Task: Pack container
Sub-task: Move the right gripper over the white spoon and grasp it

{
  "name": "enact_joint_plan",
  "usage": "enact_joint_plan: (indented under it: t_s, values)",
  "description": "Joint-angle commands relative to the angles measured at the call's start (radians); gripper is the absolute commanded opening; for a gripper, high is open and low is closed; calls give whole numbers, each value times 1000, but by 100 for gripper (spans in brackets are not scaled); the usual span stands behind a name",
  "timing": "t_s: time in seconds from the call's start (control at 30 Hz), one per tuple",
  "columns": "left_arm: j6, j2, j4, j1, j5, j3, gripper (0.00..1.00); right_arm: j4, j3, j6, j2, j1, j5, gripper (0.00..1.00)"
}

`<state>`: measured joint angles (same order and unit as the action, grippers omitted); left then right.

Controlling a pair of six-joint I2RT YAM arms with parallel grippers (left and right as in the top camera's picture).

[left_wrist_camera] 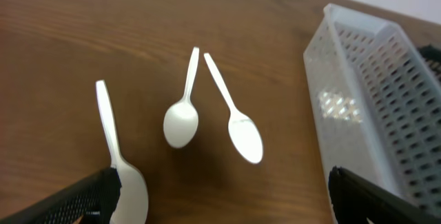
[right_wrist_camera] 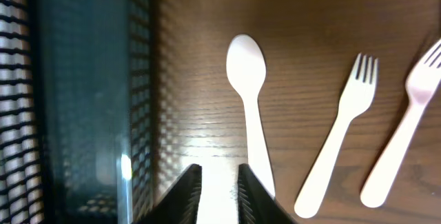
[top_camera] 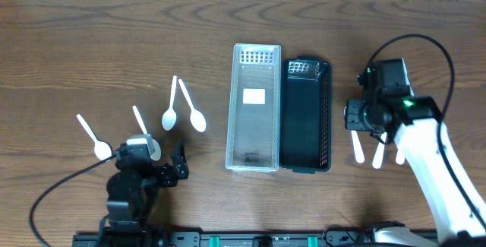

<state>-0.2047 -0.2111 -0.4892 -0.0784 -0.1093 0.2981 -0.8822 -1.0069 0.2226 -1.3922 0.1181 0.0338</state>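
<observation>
A clear slotted container [top_camera: 254, 53] and a black slotted container [top_camera: 307, 68] lie side by side at mid-table, both apparently empty. Several white plastic spoons [top_camera: 171, 109] lie to their left. A white spoon [top_camera: 355, 147] and two white forks [top_camera: 377, 154] lie to their right. My left gripper [top_camera: 173, 169] is open and empty, low over the table near the spoons; the left wrist view shows it [left_wrist_camera: 224, 196] with three spoons [left_wrist_camera: 181, 117] ahead. My right gripper [top_camera: 354, 116] is narrowly open and empty, between the black container [right_wrist_camera: 89, 93] and the spoon [right_wrist_camera: 249, 100].
The clear container's wall [left_wrist_camera: 372, 114] stands right of my left gripper. The two forks [right_wrist_camera: 341, 141] lie right of the spoon in the right wrist view. The table is brown wood [top_camera: 91, 42]. A black cable [top_camera: 425, 42] loops over the right arm.
</observation>
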Motion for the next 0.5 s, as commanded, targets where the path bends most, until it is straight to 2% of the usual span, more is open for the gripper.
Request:
enact_joint_plan:
  t_s: [0.0,0.23,0.47]
  values:
    - [-22,-117,-79,5,-11,171,98,23,-16,17,-50,5,6,14]
    - [-21,-378,-245,5,-11,343,98,95,-16,-37,-146,5,-151,16]
    - [-22,-554,-258,5,-11,354,98,205,-16,-75,-184,7,-257,24]
